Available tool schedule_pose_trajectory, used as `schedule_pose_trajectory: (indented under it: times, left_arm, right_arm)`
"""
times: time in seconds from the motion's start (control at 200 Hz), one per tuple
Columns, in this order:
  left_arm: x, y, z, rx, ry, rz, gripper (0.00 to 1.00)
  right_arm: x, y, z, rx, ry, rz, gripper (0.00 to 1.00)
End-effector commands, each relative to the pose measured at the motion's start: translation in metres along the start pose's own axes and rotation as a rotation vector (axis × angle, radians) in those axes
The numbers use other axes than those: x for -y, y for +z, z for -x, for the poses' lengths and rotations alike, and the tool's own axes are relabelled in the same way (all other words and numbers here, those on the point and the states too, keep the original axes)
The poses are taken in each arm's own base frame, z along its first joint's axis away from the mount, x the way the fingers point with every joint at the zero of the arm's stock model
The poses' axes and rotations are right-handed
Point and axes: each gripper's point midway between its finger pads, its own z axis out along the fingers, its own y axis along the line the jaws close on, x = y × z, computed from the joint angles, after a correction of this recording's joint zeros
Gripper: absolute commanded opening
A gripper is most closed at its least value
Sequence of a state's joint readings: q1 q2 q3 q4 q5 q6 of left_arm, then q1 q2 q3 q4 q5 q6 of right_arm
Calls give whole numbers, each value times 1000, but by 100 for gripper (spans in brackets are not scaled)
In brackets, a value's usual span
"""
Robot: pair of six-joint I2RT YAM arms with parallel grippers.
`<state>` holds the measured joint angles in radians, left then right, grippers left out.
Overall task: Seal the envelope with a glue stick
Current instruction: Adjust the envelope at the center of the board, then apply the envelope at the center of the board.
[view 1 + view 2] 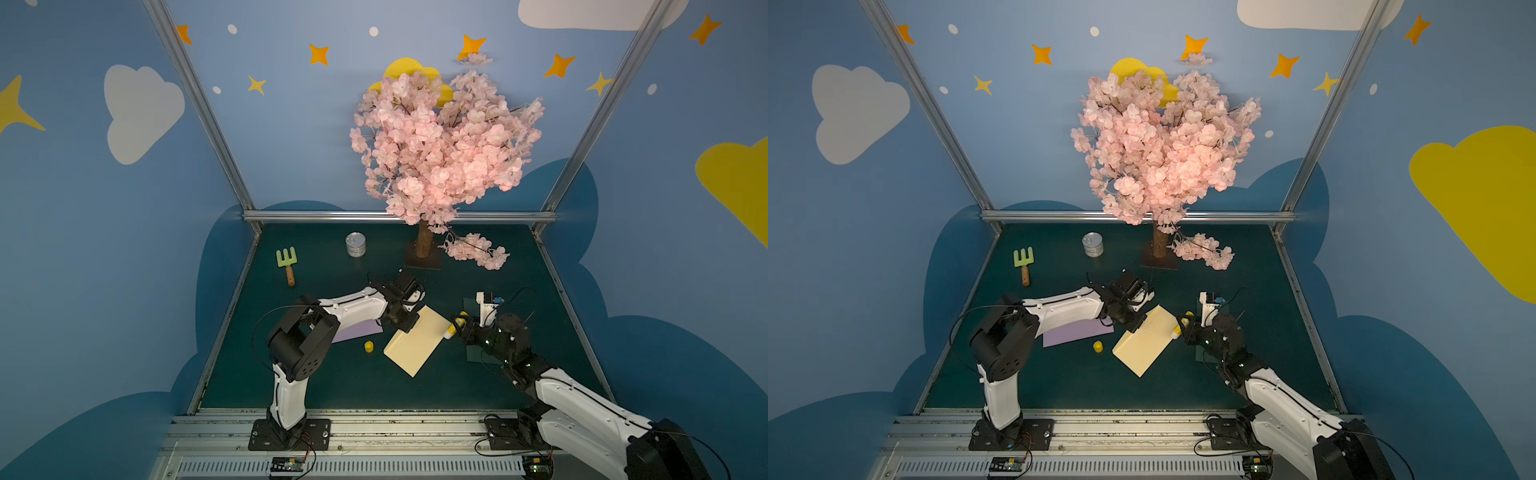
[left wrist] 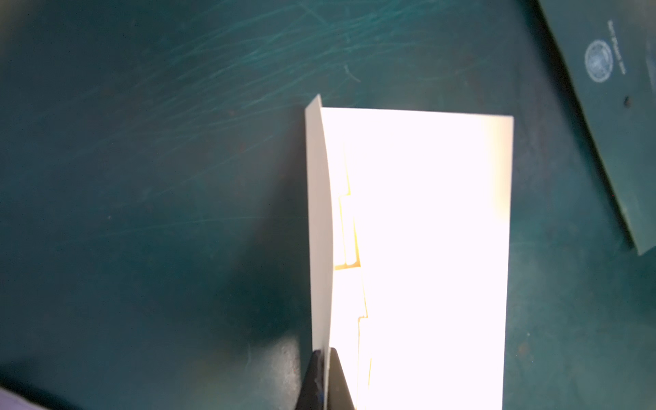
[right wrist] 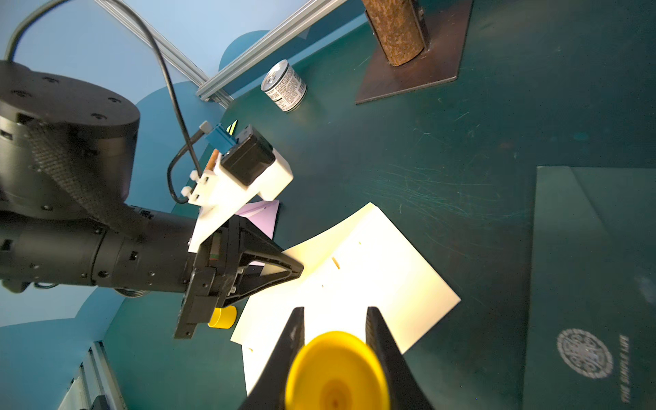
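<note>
The cream envelope (image 1: 417, 340) (image 1: 1144, 340) lies on the green mat between the arms. My left gripper (image 1: 411, 326) (image 2: 327, 355) is shut on the envelope's flap (image 2: 319, 213), holding it raised off the body (image 2: 426, 248). My right gripper (image 1: 455, 328) (image 3: 335, 312) is shut on the yellow glue stick (image 1: 452, 329) (image 3: 335, 372), which hangs at the envelope's right edge (image 3: 355, 284). A loose yellow cap (image 1: 368, 346) (image 3: 222, 317) rests on the mat left of the envelope.
A purple sheet (image 1: 357, 332) lies under the left arm. A dark green booklet (image 3: 585, 284) sits beneath the right wrist. Farther back stand a tin can (image 1: 355, 244), a small green rake (image 1: 286, 259), a blossom tree's trunk (image 1: 424, 245) and a fallen branch (image 1: 478, 249).
</note>
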<state>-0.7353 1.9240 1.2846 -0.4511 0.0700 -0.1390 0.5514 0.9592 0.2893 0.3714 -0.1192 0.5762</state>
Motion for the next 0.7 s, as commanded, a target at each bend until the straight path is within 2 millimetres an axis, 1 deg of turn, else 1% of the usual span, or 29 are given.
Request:
schedule_pose_trajectory:
  times: [0.0, 0.135, 0.21, 0.225, 0.29, 0.436, 0.506, 0.611, 0.691]
  left_arm:
    - [-3, -10, -7, -10, -143, -18, 3]
    - [1, -17, -7, 19, -259, -83, 3]
    - [4, -17, -8, 36, -316, -124, 3]
    - [5, -17, -9, 37, -326, -130, 3]
    - [5, -16, -11, 42, -356, -149, 3]
    - [2, -13, -15, 55, -428, -160, 3]
    - [10, -11, -14, 59, -451, -215, 3]
    - [11, -8, -15, 69, -478, -234, 3]
    - [7, -5, -19, 65, -485, -216, 3]
  right_arm:
    - [-23, 9, 24, 86, -94, 31, 0]
    - [-35, 29, 17, 88, -189, 37, 0]
    - [-42, 43, 9, 84, -228, 54, 0]
    - [-45, 45, 10, 100, -237, 68, 0]
    - [-53, 55, 5, 112, -278, 97, 0]
    - [-57, 80, -7, 115, -331, 115, 0]
    - [-58, 87, -9, 131, -346, 123, 0]
    - [-61, 93, -11, 179, -374, 138, 0]
    - [-61, 95, -17, 184, -418, 143, 0]
